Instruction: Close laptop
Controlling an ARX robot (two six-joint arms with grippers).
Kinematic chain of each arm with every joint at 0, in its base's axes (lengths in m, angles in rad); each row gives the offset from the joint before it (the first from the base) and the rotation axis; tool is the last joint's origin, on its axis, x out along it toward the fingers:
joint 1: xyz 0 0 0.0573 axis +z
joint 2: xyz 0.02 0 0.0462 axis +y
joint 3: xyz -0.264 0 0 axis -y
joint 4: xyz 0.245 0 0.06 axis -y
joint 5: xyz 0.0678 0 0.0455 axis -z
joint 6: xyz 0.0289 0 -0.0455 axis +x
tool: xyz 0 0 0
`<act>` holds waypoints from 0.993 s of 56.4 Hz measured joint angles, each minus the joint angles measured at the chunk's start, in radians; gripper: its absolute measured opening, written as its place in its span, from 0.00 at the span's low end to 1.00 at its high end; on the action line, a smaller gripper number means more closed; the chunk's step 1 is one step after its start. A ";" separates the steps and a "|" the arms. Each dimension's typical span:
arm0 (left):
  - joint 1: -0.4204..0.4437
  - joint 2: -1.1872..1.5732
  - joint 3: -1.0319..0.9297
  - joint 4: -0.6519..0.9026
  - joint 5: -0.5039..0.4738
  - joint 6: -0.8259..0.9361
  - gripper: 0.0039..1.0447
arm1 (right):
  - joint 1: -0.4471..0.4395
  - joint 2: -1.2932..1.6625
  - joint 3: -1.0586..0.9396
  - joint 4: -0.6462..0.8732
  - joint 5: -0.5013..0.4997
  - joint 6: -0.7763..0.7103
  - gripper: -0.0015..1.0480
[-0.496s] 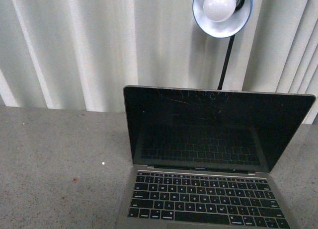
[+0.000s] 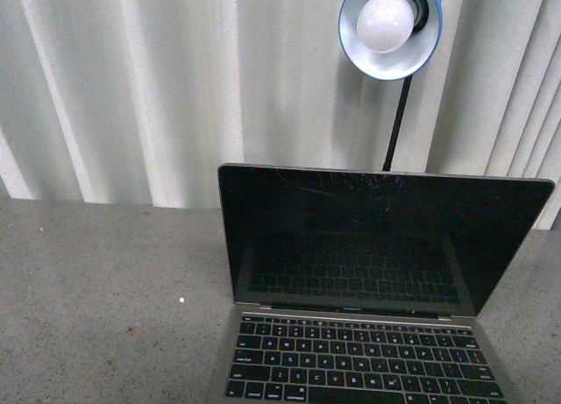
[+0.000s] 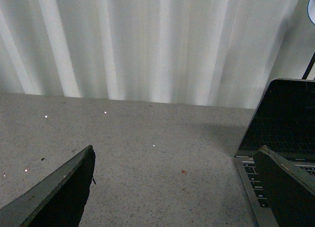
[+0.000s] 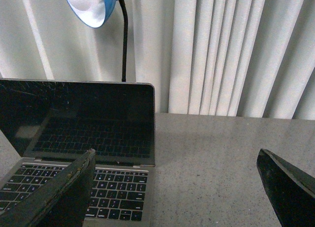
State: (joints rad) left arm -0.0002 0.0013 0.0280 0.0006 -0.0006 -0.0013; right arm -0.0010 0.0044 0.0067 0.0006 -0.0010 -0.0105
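Note:
The silver-grey laptop (image 2: 368, 281) stands open on the grey speckled table, its scratched black screen upright and its black keys at the picture's bottom edge. Neither arm shows in the front view. In the left wrist view my left gripper (image 3: 177, 187) is open and empty above bare table, with the laptop (image 3: 283, 123) just beyond one finger (image 3: 288, 187). In the right wrist view my right gripper (image 4: 179, 187) is open and empty, one finger (image 4: 64, 197) over the laptop's (image 4: 83, 123) keyboard corner, the other over bare table.
A blue desk lamp (image 2: 390, 27) with a white bulb on a black gooseneck rises behind the laptop's screen. White pleated curtains (image 2: 131, 88) close the back of the table. The grey table (image 2: 96, 281) stretches to the laptop's left, and also to its right (image 4: 221, 148).
The front view has shifted a little: the laptop and the lamp sit slightly lower in the picture than before. The laptop's screen stands at the same open angle.

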 joint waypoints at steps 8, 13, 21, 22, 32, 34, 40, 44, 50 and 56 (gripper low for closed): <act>0.000 0.000 0.000 0.000 0.000 0.000 0.94 | 0.000 0.000 0.000 0.000 0.000 0.000 0.93; 0.000 0.000 0.000 0.000 0.000 0.000 0.94 | 0.000 0.000 0.000 0.000 0.000 0.000 0.93; 0.000 0.000 0.000 0.000 0.000 0.000 0.94 | 0.000 0.000 0.000 0.000 0.000 0.000 0.93; 0.000 0.000 0.000 0.000 0.000 0.000 0.94 | 0.000 0.000 0.000 0.000 0.000 0.000 0.93; 0.000 0.000 0.000 0.000 0.000 0.000 0.94 | 0.000 0.000 0.000 0.000 0.000 0.000 0.93; 0.000 0.000 0.000 0.000 0.000 0.000 0.94 | 0.000 0.000 0.000 0.000 0.000 0.000 0.93; 0.000 0.000 0.000 0.000 0.000 0.000 0.94 | 0.000 0.000 0.000 0.000 0.000 0.000 0.93; 0.000 0.000 0.000 0.000 0.000 0.000 0.94 | 0.000 0.000 0.000 0.000 0.000 0.000 0.93; -0.053 0.054 0.031 -0.107 -0.153 -0.082 0.94 | 0.000 0.000 0.000 0.000 0.000 0.000 0.93; -0.169 0.235 0.058 -0.120 -0.368 -0.311 0.94 | 0.040 0.090 0.011 0.018 0.228 -0.021 0.93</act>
State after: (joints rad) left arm -0.1688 0.2363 0.0864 -0.1192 -0.3687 -0.3119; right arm 0.0391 0.0944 0.0177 0.0181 0.2272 -0.0319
